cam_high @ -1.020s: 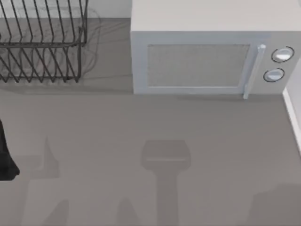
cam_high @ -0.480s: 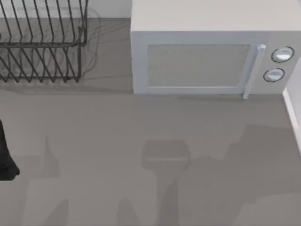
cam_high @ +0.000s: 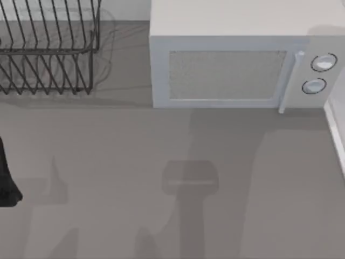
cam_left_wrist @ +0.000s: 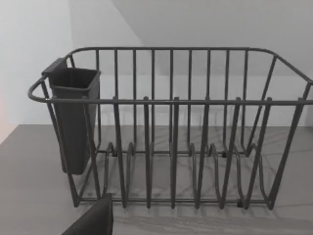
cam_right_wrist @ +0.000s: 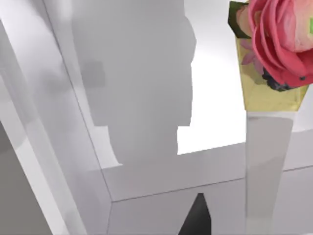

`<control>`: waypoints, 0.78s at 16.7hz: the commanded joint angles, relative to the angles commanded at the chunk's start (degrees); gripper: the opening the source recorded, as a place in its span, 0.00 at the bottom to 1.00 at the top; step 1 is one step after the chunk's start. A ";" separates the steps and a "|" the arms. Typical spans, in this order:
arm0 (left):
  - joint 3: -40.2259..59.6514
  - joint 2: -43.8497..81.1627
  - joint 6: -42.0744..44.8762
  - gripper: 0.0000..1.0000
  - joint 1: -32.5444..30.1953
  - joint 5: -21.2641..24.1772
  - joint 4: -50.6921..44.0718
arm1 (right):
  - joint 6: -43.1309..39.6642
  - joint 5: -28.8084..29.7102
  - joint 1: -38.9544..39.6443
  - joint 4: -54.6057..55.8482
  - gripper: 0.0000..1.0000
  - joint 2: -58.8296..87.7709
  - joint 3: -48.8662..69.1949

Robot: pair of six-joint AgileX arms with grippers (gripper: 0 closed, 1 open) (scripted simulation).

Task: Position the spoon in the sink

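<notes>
Over by the dish rack [cam_left_wrist: 171, 103], hovering with the left gripper [cam_left_wrist: 95, 220]; near a pink rose [cam_right_wrist: 279, 34] with the right gripper [cam_right_wrist: 198, 215]. Cannot tell either's state, nor the spoon's spot. Probably light, stiff, slick: pinch mid-handle.

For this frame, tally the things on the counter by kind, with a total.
Dish rack: 1
Utensil cup on the rack: 1
Microwave: 1
Flower vase: 1
Total: 4
</notes>
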 joint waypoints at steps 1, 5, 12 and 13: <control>0.00 0.00 0.00 1.00 0.00 0.00 0.00 | 0.84 0.07 0.86 -1.32 0.00 3.52 5.48; 0.00 0.00 0.00 1.00 0.00 0.00 0.00 | 3.69 0.43 3.76 -4.78 0.00 14.39 22.12; 0.00 0.00 0.00 1.00 0.00 0.00 0.00 | 5.15 0.74 5.34 -5.78 0.00 19.03 29.32; 0.00 0.00 0.00 1.00 0.00 0.00 0.00 | 5.15 0.74 5.34 -5.78 0.00 19.03 29.32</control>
